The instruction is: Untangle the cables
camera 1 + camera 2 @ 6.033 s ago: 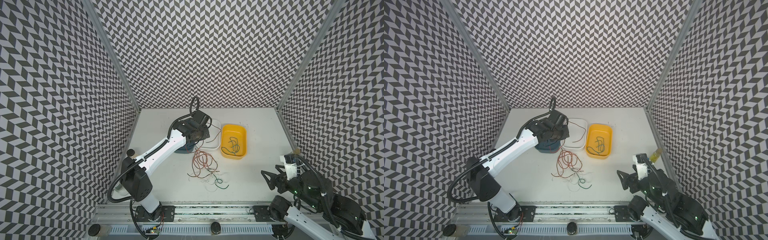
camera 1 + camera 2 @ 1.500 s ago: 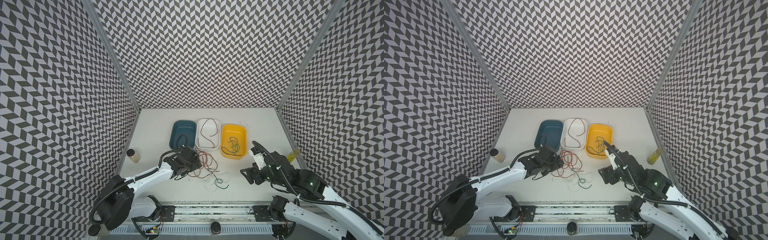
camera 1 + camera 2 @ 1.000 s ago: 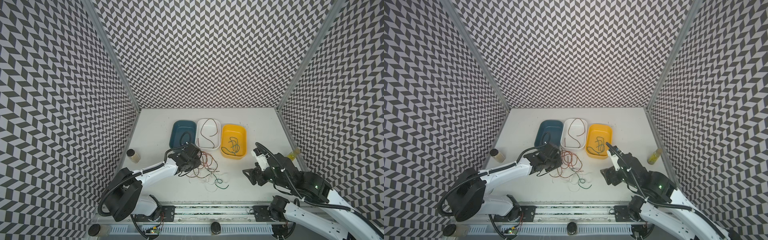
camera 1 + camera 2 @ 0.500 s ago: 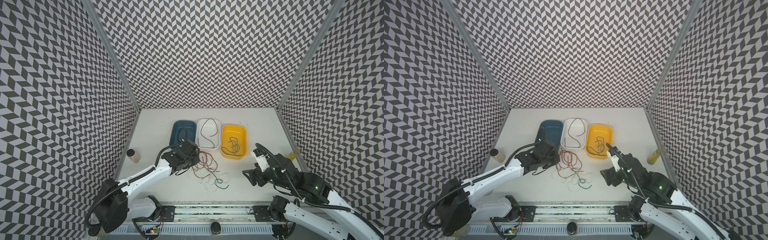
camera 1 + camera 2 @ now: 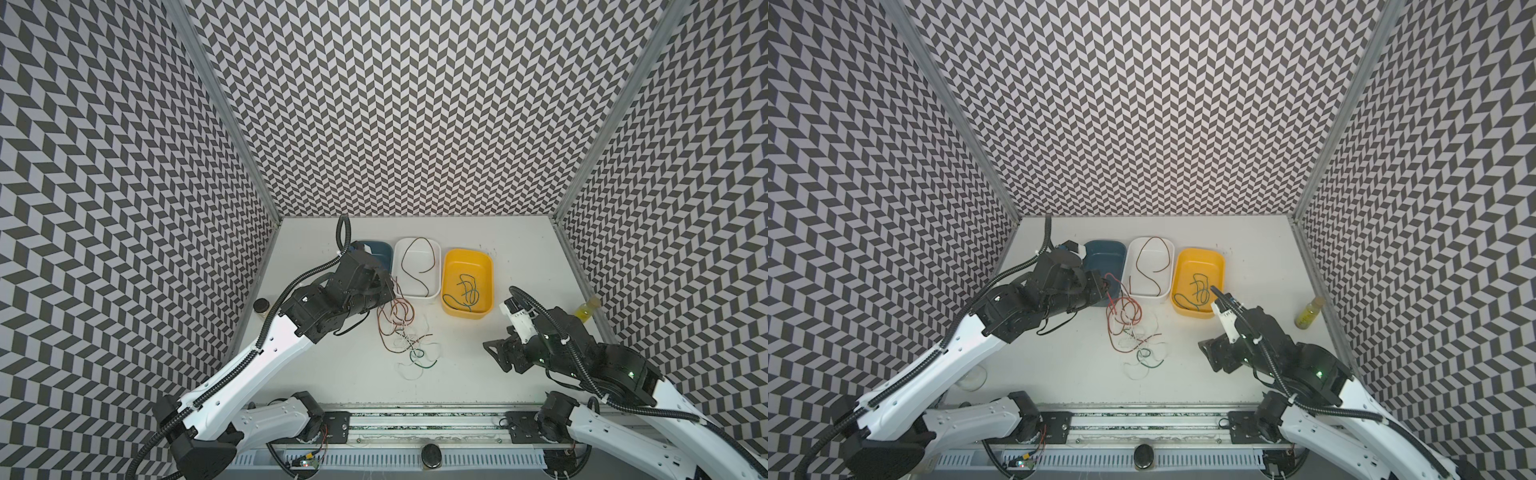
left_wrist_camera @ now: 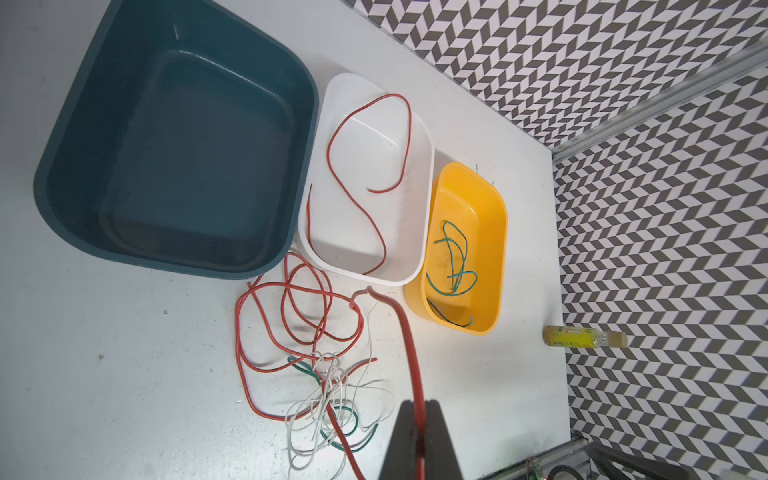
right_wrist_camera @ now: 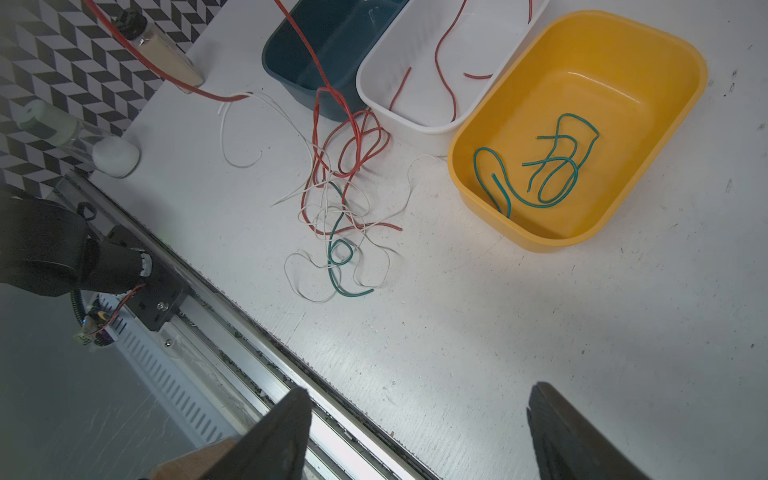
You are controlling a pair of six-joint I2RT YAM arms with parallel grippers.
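Left gripper (image 6: 419, 432) is squeezed tight on a red cable (image 6: 409, 345); that cable runs down to the messy pile of cables (image 5: 405, 336) on the table (image 5: 332, 374), just below the middle of a top view; right gripper (image 7: 419, 392) is wide open, holding nothing.

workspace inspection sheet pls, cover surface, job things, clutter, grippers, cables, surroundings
surface: white table, scuffed and speckled.
job's things: tangle of red, white and green cables on the table before the tubs; loose red cable in the white tub; green cable in the yellow tub; blue tub empty.
clutter: yellow bottle by the right wall; beige-filled jar and clear jar at the left edge.
grippers: left gripper shut on a red cable running from the tangle; right gripper open, empty, apart from the tangle.
cables: black corrugated hoses along both arms, none seen snagged.
surroundings: chevron-patterned walls on three sides; metal rail along the front.
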